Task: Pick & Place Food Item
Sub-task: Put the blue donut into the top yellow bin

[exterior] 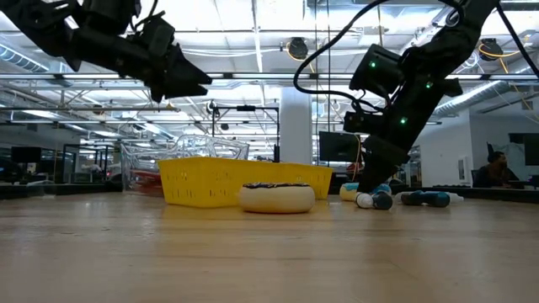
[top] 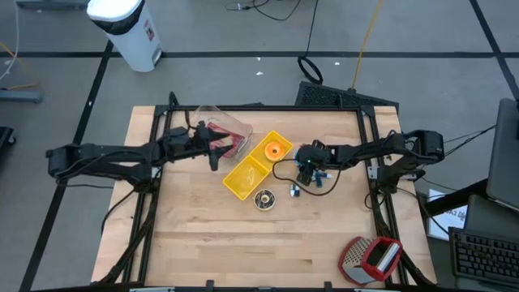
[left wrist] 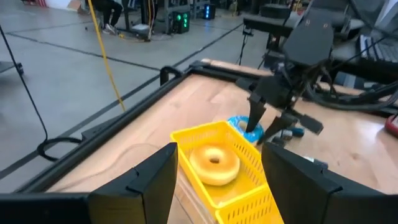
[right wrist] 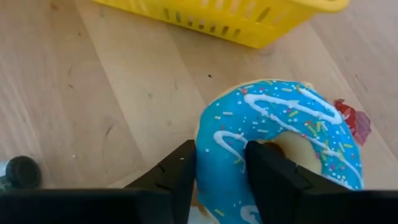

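A blue-iced donut (right wrist: 280, 118) with white stripes and sprinkles lies flat on the wooden table, just right of the yellow basket (top: 243, 172). My right gripper (right wrist: 221, 152) slants down onto it and is shut on its ring. An orange-glazed donut (left wrist: 214, 163) lies in the basket. A chocolate-topped donut (top: 263, 199) rests on the table at the basket's near corner. My left gripper (left wrist: 217, 180) hangs open above the table's far left part, beside the basket, with nothing between its fingers. My right gripper has the donut's ring (right wrist: 224, 134) between its two fingers, one finger (right wrist: 270, 174) in the hole and the other (right wrist: 177, 177) outside the rim. The fingers slant down from the table's right side. The donut lies flat on the table.
A clear plastic container (top: 225, 130) holding something red stands at the far left, under my left arm. Small blue-and-white objects (top: 296, 191) lie near my right gripper. A red scrap (right wrist: 353, 118) lies beside the blue donut. A red and grey object (top: 369, 258) sits at the near right corner.
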Controlling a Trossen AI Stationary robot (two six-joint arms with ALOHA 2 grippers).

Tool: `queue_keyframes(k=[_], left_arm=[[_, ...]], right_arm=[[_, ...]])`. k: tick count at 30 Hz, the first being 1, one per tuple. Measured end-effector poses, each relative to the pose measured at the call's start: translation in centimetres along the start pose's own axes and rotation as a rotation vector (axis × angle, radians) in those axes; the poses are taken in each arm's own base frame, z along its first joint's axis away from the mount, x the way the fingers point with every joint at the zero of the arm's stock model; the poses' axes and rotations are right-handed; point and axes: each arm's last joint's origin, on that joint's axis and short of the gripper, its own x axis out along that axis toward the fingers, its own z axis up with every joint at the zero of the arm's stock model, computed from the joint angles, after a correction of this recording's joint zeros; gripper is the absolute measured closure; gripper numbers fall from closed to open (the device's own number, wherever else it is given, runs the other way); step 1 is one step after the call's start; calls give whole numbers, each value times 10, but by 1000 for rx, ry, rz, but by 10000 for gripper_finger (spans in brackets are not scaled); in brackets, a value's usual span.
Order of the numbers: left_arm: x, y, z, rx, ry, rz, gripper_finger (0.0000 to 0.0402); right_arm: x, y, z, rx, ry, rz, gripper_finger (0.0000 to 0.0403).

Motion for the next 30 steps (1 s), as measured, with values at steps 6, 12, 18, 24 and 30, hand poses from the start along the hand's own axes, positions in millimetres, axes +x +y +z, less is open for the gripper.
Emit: queue_keyframes(k=[6,12,18,24,30], left_arm=[[6,0,-6,1,34,3,167],[7,0,-7,1,38,3,167],[7,0,-7,1,38,3,167],[7,0,-7,1,38,3,167],[7,0,-7,0,37,3,167]], right_arm=[[1,-4,0,12,2,-9,326],[0,-4,1,-24,1,-9,378],[-16,-6,6,-41,-59,0,395],[-43,-9,21,-28,-227,-30,382],[-61,-8,43,-71,-487,21,391]])
